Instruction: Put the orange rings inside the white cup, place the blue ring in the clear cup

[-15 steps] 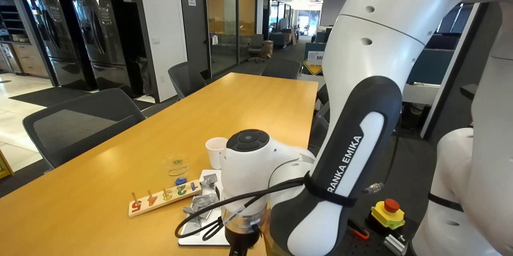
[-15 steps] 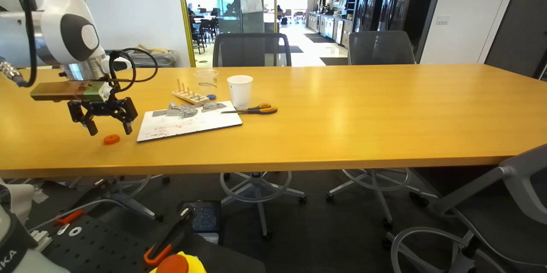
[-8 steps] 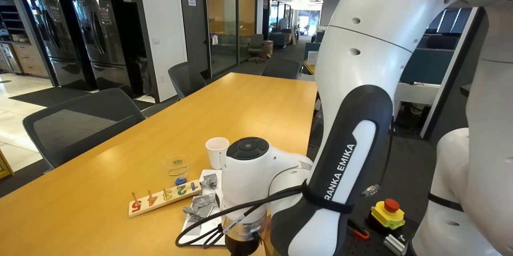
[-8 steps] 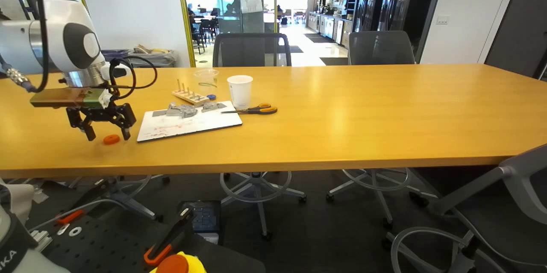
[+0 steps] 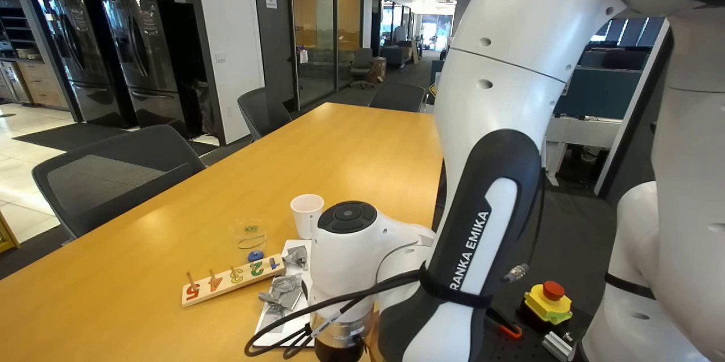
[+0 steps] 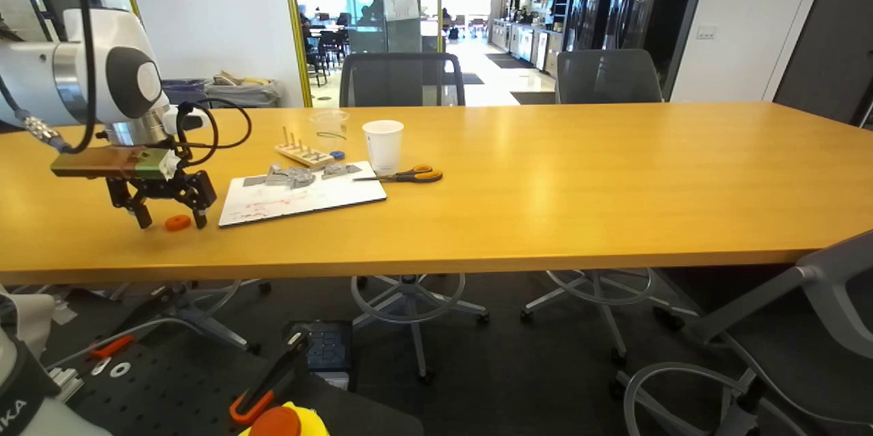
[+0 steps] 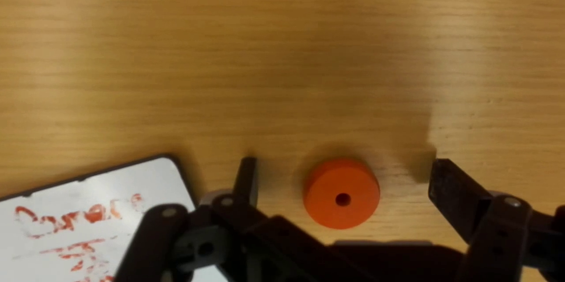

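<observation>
An orange ring (image 7: 342, 215) lies flat on the table. My gripper (image 6: 172, 222) is low over it and open. In the wrist view the ring sits between the two fingers (image 7: 454, 193), with a gap on each side and neither one touching it. Both exterior views show the white cup (image 6: 384, 147) standing upright beyond the whiteboard. The clear cup (image 5: 251, 235) stands near it, with a dark loop visible through its wall. Beside the clear cup, on the table, is the blue ring (image 5: 255, 256). The arm hides the fingertips in an exterior view.
A small whiteboard (image 6: 300, 202) with red writing lies close to the gripper, its corner near one finger. Crumpled grey scraps (image 6: 290, 177) rest on it. A wooden numbered peg board (image 5: 232, 281) is behind. Scissors (image 6: 411, 175) lie across the whiteboard's edge by the white cup.
My gripper has come down, bringing its open fingers to either side of the orange ring at about table height. The ring, cups and blue ring have stayed put.
</observation>
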`<control>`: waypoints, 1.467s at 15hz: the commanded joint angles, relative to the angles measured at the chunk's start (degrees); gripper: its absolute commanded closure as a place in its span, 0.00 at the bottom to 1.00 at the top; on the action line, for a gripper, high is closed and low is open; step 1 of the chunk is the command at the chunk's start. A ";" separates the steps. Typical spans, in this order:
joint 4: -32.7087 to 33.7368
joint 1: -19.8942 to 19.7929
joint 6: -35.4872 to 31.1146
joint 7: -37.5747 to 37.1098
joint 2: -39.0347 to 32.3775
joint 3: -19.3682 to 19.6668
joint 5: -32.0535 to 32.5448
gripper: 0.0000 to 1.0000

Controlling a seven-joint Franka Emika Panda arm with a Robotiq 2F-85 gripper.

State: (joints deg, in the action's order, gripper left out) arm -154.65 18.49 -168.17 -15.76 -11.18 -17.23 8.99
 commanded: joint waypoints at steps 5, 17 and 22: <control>0.78 1.15 -1.35 -1.74 -0.23 1.01 1.19 0.00; 1.74 4.13 1.99 -5.37 0.51 3.59 5.24 0.00; 1.48 4.75 1.97 -6.59 1.75 4.57 6.02 0.34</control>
State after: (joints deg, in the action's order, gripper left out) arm -153.32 21.91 -167.28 -19.93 -11.36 -14.10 13.16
